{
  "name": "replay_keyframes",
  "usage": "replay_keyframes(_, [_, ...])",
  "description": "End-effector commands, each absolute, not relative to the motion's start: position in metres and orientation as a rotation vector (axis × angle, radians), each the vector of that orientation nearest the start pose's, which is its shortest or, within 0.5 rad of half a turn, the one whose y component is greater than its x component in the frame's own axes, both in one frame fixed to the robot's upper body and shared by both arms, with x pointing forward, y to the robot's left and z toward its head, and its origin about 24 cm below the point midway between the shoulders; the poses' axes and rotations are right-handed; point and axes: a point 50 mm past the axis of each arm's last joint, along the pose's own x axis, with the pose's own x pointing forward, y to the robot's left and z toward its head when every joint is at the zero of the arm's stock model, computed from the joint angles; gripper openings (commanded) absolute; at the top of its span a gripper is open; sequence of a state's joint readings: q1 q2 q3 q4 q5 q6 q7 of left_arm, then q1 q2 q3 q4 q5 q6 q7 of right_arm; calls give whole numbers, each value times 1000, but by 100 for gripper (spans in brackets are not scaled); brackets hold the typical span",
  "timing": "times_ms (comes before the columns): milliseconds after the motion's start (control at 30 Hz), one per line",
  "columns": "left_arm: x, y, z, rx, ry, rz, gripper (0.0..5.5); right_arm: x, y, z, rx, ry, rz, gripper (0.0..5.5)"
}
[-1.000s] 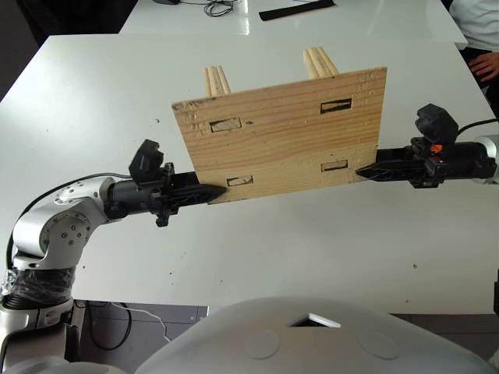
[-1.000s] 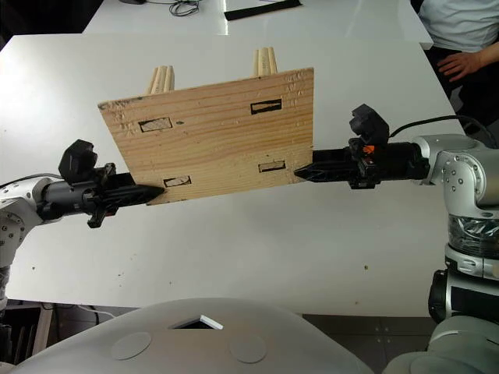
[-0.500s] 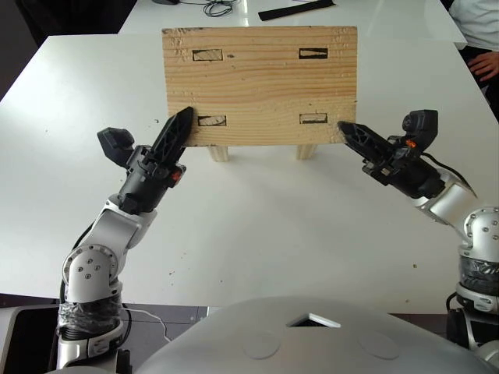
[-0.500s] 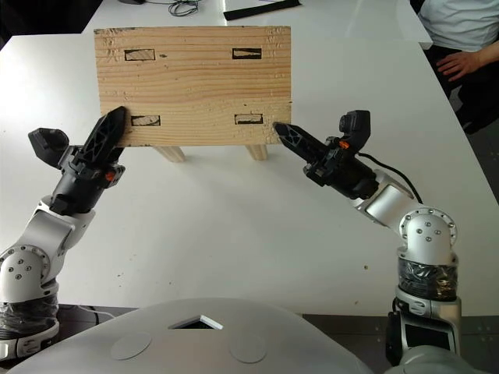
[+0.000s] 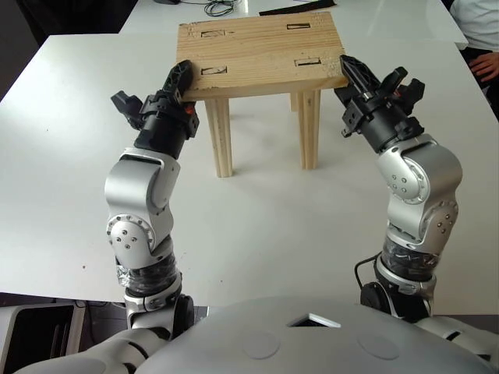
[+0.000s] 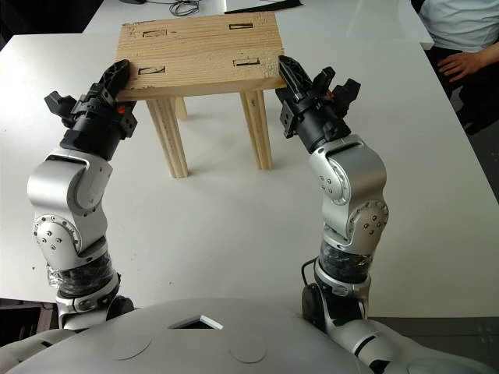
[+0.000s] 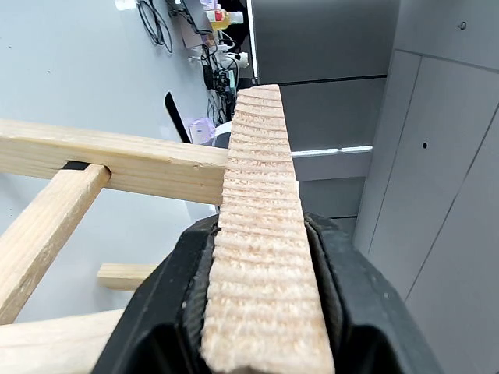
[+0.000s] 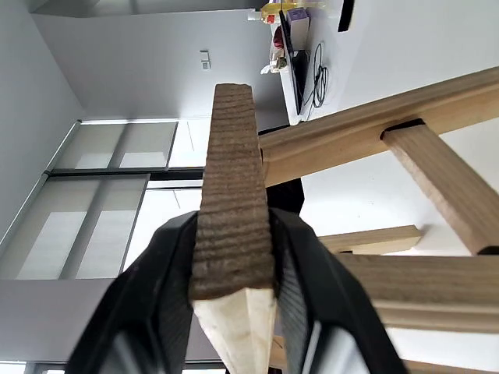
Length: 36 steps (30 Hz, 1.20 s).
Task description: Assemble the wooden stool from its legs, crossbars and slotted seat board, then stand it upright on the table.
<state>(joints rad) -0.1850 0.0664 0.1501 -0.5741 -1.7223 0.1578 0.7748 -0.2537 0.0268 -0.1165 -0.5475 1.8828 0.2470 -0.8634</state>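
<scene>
A white table [image 5: 257,234] lies before us, with a second table [image 5: 374,19] beyond the stool carrying a tangle of cables [image 5: 221,8]; the stool [image 5: 265,79] stands upright towards the far middle of the white table, its seat board [image 5: 261,43] uppermost and roughly level, four slots facing up; the legs [image 5: 223,136] run straight down from the seat board to the table surface, the two nearer ones plain to see and the farther ones partly hidden behind them; the left end effector [image 5: 179,80] sits at the left edge of the seat board, by the corner closest to us, and in the left wrist view we see its two fingers [image 7: 168,312] clamped on the board, one against each face with the end grain between them; the right end effector [image 5: 349,72] sits at the right edge of the seat board, likewise by the closest corner, and its fingers [image 8: 160,288] press against both faces of the board in the same way; under the seat board, in the wrist views, a crossbar [image 7: 43,234] meets a leg at a slotted joint; both arms rise on the stool's nearer side, one at either flank of it.
</scene>
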Motion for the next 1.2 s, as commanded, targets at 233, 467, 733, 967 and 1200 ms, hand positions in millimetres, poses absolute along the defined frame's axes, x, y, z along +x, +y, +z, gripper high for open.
replay_keyframes(233, [246, 190, 116, -1443, 117, 363, 134, 246, -150, 148, 1633, 267, -30, 130])
replay_keyframes(467, [247, 184, 110, -1400, 80, 291, 134, 246, -152, 139, 1570, 224, 14, 130])
replay_keyframes(733, [253, 190, 133, -1412, -66, 210, 285, 249, -146, 162, 1513, 46, 150, 239])
replay_keyframes(967, [248, 226, 131, -1247, -162, 320, 396, 265, -180, 176, 1208, -122, 109, 347])
replay_keyframes(1200, [256, 254, 113, -295, -124, 416, 467, 296, -192, 148, 207, -116, -36, 400])
